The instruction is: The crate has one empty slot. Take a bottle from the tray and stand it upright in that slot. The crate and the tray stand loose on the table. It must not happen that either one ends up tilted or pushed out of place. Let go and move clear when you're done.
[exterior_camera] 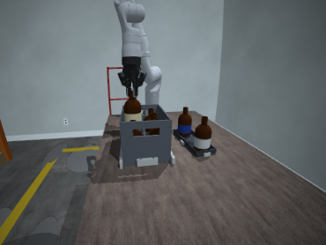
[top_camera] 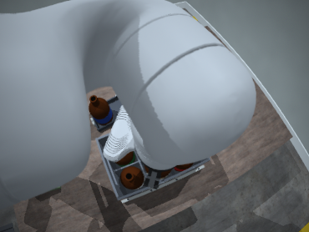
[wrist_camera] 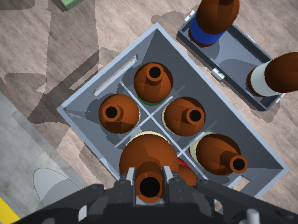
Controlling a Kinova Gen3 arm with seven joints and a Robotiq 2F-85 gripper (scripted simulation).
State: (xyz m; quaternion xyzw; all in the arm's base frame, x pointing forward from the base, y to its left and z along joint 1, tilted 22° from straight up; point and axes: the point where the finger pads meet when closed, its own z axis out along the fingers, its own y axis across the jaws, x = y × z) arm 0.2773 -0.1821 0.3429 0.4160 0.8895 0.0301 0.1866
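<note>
My gripper (exterior_camera: 131, 90) (wrist_camera: 149, 176) is shut on the neck of a brown bottle with a cream label (exterior_camera: 132, 110) (wrist_camera: 147, 155). It holds the bottle upright, with the lower part inside the grey crate (exterior_camera: 145, 145) (wrist_camera: 80, 107) (top_camera: 138, 195) and the shoulders above the rim. Several other brown bottles (wrist_camera: 153, 82) (wrist_camera: 117, 114) (wrist_camera: 184, 116) (top_camera: 131, 179) stand in the crate's slots. The dark tray (exterior_camera: 189, 147) (wrist_camera: 235, 42) beside the crate holds a blue-labelled bottle (exterior_camera: 185, 123) (wrist_camera: 212, 20) (top_camera: 100, 109) and a white-labelled bottle (exterior_camera: 203, 134) (wrist_camera: 275, 75). The arm hides most of the top view.
A red frame (exterior_camera: 109, 88) stands behind the crate by the arm's base. A green object (wrist_camera: 70, 4) lies on the table beyond the crate. A yellow line (exterior_camera: 26, 198) runs on the grey floor at the left. Walls close the back and right.
</note>
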